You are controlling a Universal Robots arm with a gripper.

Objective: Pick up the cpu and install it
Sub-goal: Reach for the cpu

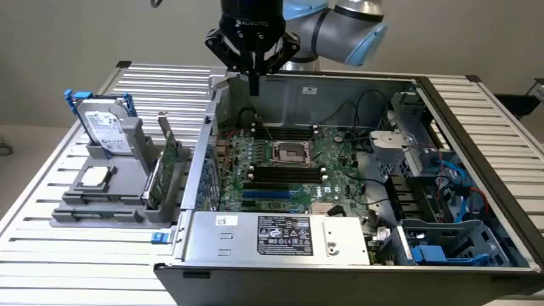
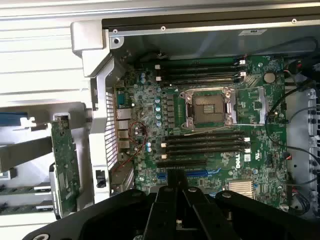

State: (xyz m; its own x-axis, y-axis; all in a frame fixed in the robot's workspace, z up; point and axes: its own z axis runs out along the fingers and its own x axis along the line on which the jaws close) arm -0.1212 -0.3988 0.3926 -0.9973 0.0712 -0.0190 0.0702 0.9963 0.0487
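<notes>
Gripper [image 1: 252, 89] clenched, empty, above motherboard. Chip [image 1: 95, 178] lay flat on grey stand [image 1: 111, 210]. I reckoned: grab chip's edges gently, keep level.

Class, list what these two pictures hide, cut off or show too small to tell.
1. Exterior view: the print on the power supply label is too small to read.
2. Exterior view: the cpu lies flat in its grey holder, hiding its underside.
3. Wrist view: the shut claw covers part of the motherboard.
</notes>
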